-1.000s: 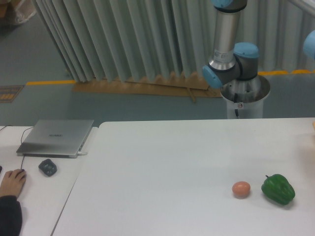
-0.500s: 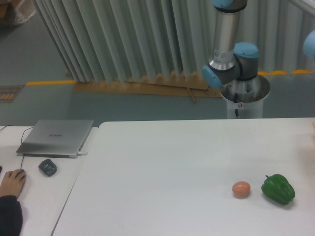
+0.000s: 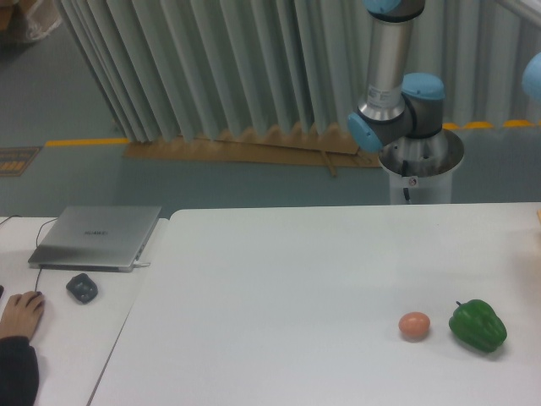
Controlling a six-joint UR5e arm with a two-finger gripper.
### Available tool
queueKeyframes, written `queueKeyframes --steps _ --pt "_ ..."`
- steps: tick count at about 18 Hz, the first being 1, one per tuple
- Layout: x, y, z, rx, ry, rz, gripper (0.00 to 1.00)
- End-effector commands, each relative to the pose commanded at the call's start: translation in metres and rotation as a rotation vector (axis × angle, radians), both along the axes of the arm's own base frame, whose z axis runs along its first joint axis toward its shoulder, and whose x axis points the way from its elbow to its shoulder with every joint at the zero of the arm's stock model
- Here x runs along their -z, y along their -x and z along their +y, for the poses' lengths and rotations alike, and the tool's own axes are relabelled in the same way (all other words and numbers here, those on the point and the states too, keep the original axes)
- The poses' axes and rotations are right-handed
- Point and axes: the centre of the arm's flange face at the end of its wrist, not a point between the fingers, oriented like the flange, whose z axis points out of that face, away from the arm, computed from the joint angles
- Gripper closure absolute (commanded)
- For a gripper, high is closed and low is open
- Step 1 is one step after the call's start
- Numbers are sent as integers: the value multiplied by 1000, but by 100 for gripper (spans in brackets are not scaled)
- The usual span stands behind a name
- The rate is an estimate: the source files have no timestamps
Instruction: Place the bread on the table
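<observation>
From my feed I see the white table (image 3: 279, 279) filling the near and middle part of the view, its far edge running just in front of the arm's grey pedestal base (image 3: 420, 169). The arm (image 3: 390, 76) rises from that base at the far right, a silver upright tube with blue joint caps, and it runs out of the top of the frame, so the gripper is out of my sight and I cannot say whether its fingers are spread or pressed together. The bread does not show anywhere I can make out; at the far right edge of the table there is a tiny orange sliver (image 3: 538, 216) cut off by the frame, too small for me to tell what it is. On the near right of the table a pinkish-brown egg (image 3: 414, 325) sits just left of a green bell pepper (image 3: 478, 326), the two near each other but apart. To the left stands a smaller white desk (image 3: 59, 338), touching or just beside the table's left edge. On it lie a closed silver laptop (image 3: 97, 237) at the far side and a dark mouse (image 3: 82, 288) nearer to me, and a person's hand (image 3: 21, 313) rests on the desk at the near left, left of the mouse.
</observation>
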Motion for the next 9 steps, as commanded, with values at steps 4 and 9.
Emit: queueKeyframes --steps 4,9 --pt "18 16 3 0 9 -2 0" --pt "29 58 0 -15 164 86 0"
